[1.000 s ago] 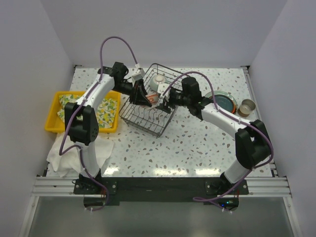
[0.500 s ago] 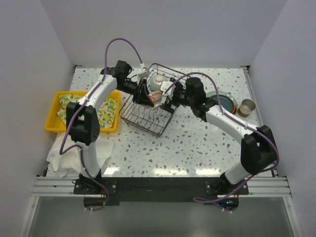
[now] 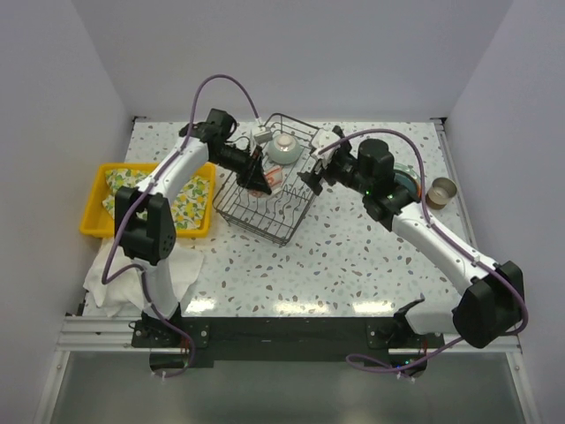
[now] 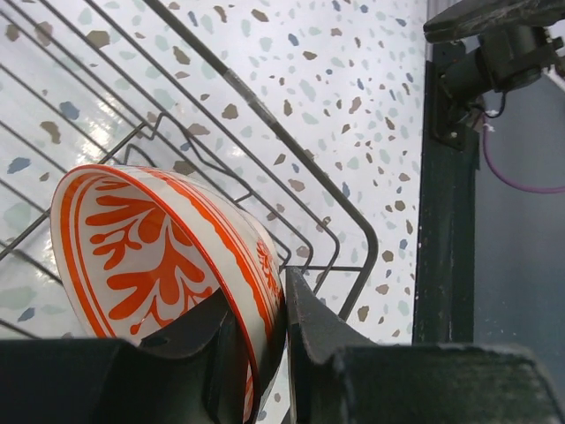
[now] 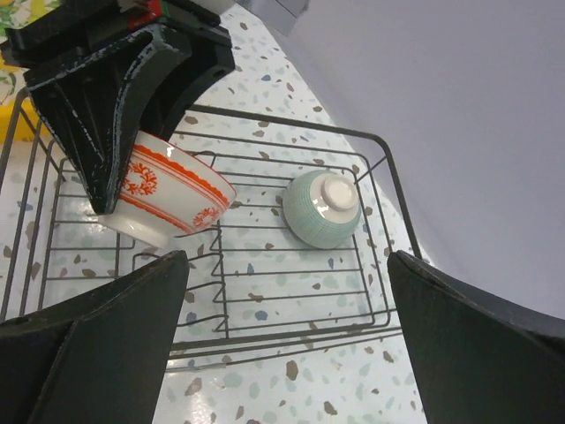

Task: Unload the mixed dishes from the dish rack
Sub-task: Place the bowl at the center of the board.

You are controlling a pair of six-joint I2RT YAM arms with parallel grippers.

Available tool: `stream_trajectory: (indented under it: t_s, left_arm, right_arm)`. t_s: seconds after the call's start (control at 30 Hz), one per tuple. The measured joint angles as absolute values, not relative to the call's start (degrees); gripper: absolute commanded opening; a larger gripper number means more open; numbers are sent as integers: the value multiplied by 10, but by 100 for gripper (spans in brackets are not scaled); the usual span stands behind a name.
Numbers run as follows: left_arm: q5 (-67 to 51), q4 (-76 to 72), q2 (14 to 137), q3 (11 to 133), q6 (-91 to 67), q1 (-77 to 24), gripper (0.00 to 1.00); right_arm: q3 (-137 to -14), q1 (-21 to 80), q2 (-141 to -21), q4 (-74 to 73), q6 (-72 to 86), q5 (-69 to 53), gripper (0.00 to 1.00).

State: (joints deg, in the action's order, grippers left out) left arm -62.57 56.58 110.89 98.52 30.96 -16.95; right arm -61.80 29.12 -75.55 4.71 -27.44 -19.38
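– Left gripper is pinched narrow on the rim of the red-patterned bowl. From the left wrist I see one finger inside the rim and the other outside it, with the bowl wall clamped between them.

– How is that bowl sitting?

– Tipped on its side, its opening turned toward my left arm, over the floor of the dish rack. I can't tell whether it touches the wires.

– And your right gripper?

– Right gripper is spread wide and holds nothing. It hangs above the rack's right rim, facing the bowl.

– Count what's in the rack for me.

– Two bowls, one of each kind. The red-patterned one is in my left jaws, near the middle. One celadon bowl sits upside down, foot ring up, near the far corner, apart from the first. On the right wrist view they lie side by side with bare wire between them.

– What's out on the table?

– To the right of the rack are plates, mostly hidden behind my right arm, so I can't count them. Just right of them stands one beige cup. On the left there is one yellow tray with one patterned cloth lying in it. One white cloth lies at the near left, beside the left arm's base.
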Motion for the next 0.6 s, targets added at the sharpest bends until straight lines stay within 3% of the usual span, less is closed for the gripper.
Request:
stream_trajectory:
  t_s: [0.3,0.6]
  left_arm:
    - [-496,509,1035,951,276,-204,0]
    - [-330,430,919,834,279,-303,0]
  right_arm:
    - [-637,287,-752,-57,-63,-61,99]
    - [-755,230,-761,-218,88,-35,98]
